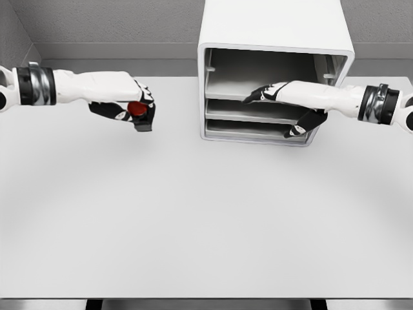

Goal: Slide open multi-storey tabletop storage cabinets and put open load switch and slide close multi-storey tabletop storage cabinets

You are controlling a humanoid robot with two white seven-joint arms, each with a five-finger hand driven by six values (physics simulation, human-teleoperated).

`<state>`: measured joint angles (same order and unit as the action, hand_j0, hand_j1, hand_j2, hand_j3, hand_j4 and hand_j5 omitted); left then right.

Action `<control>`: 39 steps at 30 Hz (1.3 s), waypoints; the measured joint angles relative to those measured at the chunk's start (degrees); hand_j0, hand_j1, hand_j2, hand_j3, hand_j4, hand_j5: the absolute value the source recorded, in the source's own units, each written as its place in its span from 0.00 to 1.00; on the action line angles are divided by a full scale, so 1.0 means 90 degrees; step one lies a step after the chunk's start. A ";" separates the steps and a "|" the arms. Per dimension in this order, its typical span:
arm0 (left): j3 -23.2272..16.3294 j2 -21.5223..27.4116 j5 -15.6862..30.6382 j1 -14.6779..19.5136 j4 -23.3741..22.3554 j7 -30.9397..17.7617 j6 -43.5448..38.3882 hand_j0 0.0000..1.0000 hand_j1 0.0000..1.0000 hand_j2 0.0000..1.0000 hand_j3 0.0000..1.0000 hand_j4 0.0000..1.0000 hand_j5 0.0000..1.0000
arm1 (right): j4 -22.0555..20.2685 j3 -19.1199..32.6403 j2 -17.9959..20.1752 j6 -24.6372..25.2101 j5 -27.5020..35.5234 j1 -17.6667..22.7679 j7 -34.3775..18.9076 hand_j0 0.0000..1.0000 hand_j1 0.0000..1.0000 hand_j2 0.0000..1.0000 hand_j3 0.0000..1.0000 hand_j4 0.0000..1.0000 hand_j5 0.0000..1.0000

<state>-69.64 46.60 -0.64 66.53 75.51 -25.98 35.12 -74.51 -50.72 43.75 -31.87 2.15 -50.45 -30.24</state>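
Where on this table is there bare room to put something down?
The whole near half of the grey table is bare, as is the strip between the left robot hand, holding a red-and-black switch, and the white storage cabinet. It is crowded at the cabinet's front, where the right robot hand reaches in.

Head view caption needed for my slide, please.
Left hand holds the load switch; right hand reaches the open cabinet.

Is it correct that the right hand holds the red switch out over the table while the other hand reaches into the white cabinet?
Not quite: the hands are swapped. The head view shows the left hand holding the red switch out over the table, with its fingers closed around it, while the right hand reaches into the white cabinet.
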 measured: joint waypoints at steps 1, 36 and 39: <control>-0.0001 0.0045 0.0001 -0.0009 0.0088 0.0002 0.0000 0.43 0.43 0.43 0.43 0.43 0.43 | -0.0030 0.0000 0.0016 -0.0011 -0.0019 0.0010 -0.0001 0.96 0.96 0.96 0.96 0.96 0.96; 0.0264 0.0959 0.0422 0.0449 0.1752 0.0020 0.0004 0.42 0.42 0.42 0.42 0.42 0.42 | -0.1888 0.0228 0.1090 -0.0303 -0.0057 0.0693 -0.0014 0.96 0.96 0.96 0.96 0.96 0.96; 0.0266 0.0957 0.0506 0.0488 0.1755 0.0020 0.0005 0.42 0.42 0.42 0.42 0.42 0.42 | -0.1998 0.0229 0.1193 -0.0334 -0.0054 0.0713 0.0006 0.97 0.97 0.97 0.97 0.97 0.97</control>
<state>-67.24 55.21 3.91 70.93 91.31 -25.80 35.16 -92.49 -48.67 54.49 -34.87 1.66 -44.03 -30.18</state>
